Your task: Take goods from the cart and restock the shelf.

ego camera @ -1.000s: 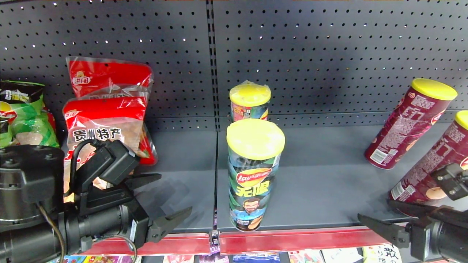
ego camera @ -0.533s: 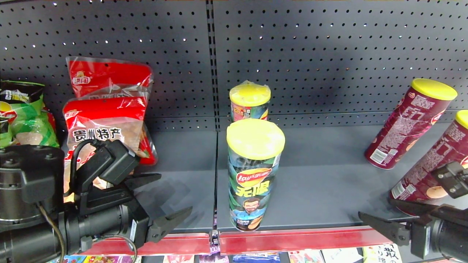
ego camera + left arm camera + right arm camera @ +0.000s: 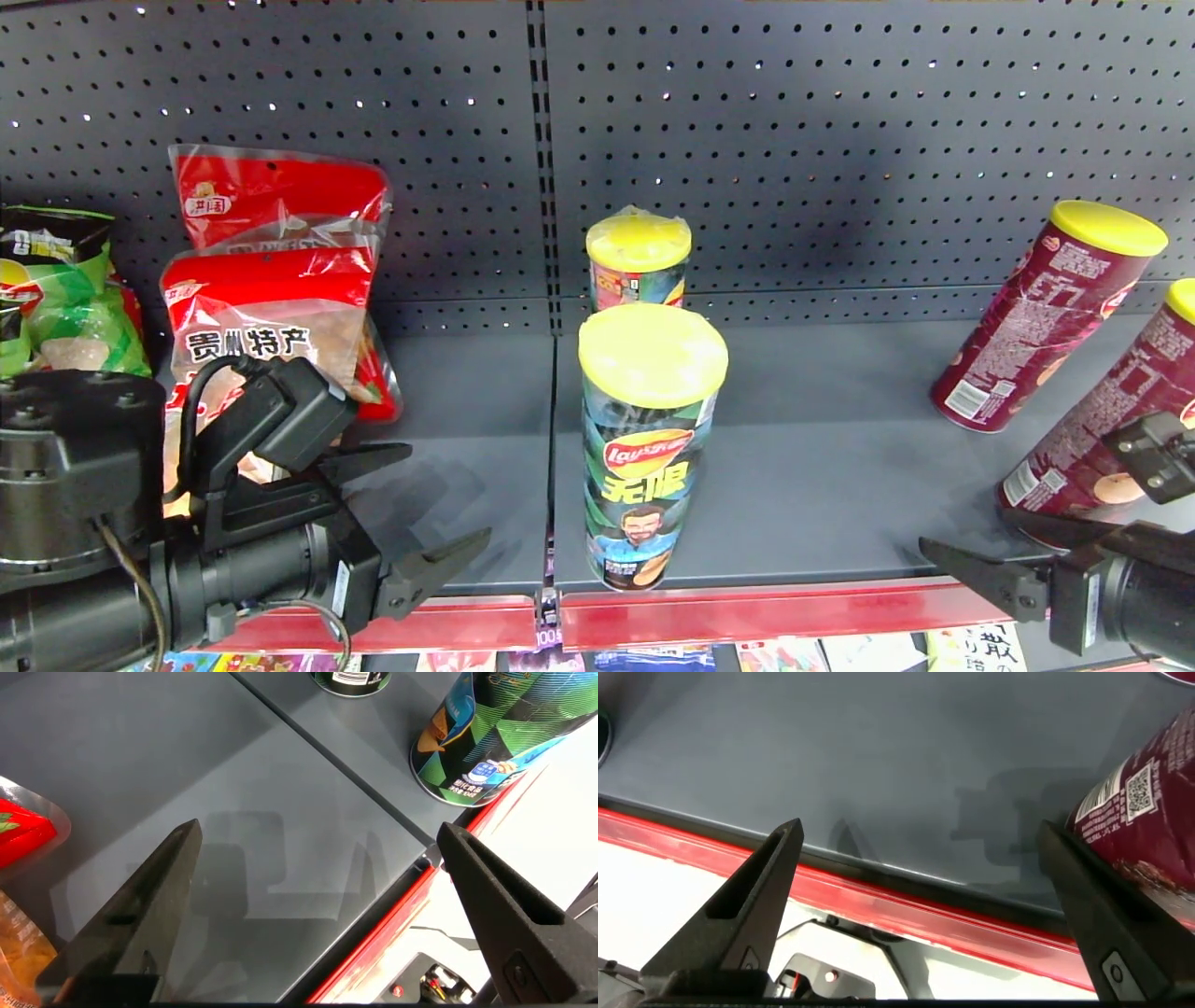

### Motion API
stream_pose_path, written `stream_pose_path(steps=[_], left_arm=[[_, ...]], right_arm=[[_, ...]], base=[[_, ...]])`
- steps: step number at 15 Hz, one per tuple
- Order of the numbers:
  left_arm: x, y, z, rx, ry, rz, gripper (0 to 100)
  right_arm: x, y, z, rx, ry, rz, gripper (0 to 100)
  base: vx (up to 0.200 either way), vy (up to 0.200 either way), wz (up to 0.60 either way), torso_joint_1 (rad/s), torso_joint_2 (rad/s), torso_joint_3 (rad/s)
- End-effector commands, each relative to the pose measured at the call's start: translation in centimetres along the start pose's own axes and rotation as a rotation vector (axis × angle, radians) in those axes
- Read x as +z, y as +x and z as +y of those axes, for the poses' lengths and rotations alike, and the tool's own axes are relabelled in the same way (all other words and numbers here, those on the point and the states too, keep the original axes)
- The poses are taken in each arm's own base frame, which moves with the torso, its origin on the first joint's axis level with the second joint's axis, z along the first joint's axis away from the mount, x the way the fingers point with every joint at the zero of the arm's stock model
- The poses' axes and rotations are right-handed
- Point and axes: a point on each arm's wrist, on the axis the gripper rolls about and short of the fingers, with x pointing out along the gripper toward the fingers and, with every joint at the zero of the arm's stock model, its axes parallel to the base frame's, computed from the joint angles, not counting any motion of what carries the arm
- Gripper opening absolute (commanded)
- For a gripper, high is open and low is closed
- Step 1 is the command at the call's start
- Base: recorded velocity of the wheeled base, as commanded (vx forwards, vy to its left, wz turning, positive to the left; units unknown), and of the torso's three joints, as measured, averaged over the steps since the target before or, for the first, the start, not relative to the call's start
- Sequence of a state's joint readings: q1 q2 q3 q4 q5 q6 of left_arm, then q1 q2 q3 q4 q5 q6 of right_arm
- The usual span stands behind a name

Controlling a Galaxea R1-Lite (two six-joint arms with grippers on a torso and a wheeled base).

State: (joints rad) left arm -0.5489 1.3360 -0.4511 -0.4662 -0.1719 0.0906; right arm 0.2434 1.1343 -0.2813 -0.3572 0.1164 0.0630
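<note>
Canister point(image 3: 651, 448) upright on shelf point(image 3: 822, 485) — yellow lid, green-blue wrap.

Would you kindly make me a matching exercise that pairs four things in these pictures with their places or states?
Things:
1. front green can
2. red bags
3. rear maroon can
4. left gripper

Places or states:
A. on the right part of the shelf
B. open and empty, by the shelf's front edge on the left
C. on the shelf's left part, before the pegboard
D. upright, mid-shelf, near the front edge

Pairs: 1-D, 2-C, 3-A, 4-B.
</note>
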Motion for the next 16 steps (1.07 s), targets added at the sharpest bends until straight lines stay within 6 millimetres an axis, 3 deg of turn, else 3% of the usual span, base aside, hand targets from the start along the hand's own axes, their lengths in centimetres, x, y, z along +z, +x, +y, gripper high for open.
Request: stream_pose_path(steps=[1, 16], left_arm=[[-0.02, 0.04, 0.00, 0.000, 0.000, 0.002, 100], [-0.13, -0.08, 0.02, 0.009, -0.016, 0.002, 100]], right_arm=[[0.03, 0.02, 0.01, 0.001, 0.000, 0.000, 100], [-0.41, -0.43, 0.32, 0.037, -0.005, -0.004, 100]], base=[[0.000, 0.000, 0.00, 0.000, 0.00, 0.000], [0.000, 0.000, 0.00, 0.000, 0.00, 0.000]])
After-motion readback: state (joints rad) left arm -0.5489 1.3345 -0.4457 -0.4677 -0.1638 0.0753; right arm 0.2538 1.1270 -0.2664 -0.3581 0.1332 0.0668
